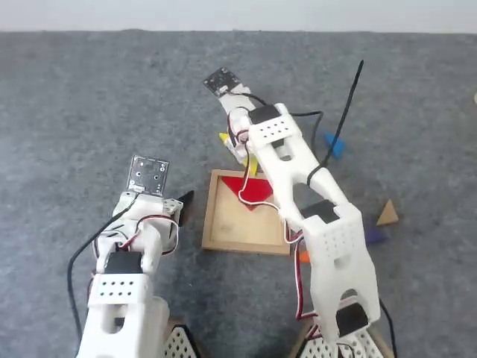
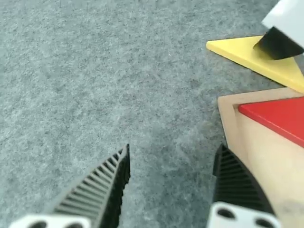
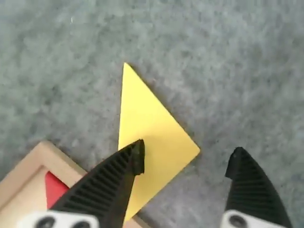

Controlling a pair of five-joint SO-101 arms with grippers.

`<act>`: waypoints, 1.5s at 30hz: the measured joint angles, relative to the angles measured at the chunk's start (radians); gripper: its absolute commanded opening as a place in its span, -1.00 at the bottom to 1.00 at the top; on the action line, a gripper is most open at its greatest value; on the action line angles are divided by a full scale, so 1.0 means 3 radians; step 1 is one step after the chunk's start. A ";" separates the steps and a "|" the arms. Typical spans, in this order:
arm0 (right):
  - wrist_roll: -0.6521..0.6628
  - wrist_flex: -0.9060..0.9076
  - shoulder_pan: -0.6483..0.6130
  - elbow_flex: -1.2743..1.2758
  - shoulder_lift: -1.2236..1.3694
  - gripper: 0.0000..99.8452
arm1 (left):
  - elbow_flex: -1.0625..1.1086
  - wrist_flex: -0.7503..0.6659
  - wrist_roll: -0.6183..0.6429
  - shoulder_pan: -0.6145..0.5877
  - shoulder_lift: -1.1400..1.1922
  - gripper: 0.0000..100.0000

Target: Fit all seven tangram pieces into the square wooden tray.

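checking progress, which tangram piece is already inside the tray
The red triangular piece: it lies inside the square wooden tray, while the yellow triangle sits outside it on the grey felt mat.

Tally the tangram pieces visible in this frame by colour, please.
Red piece: 1
Yellow piece: 1
Blue piece: 1
Tan piece: 1
Purple piece: 1
Orange piece: 1
Total: 6 in view

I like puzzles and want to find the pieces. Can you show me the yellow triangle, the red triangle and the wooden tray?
yellow triangle [image 3: 159,135]: right wrist view, middle of its flat top.
red triangle [image 2: 280,116]: left wrist view, its flat top.
wooden tray [image 1: 237,220]: high view, bare floor inside.
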 measured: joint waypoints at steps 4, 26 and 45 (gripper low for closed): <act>0.0041 0.0020 -0.0066 0.0000 0.0000 -0.42 | 0.0000 0.0000 0.0000 0.0000 0.0000 -0.44; 0.0005 0.0414 -0.0348 0.0087 -0.0159 -0.42 | 0.0000 0.0000 0.0000 0.0000 0.0000 -0.44; -0.0066 0.0184 -0.0716 0.2169 -0.1606 -0.42 | 0.0000 0.0000 0.0000 0.0000 0.0000 -0.44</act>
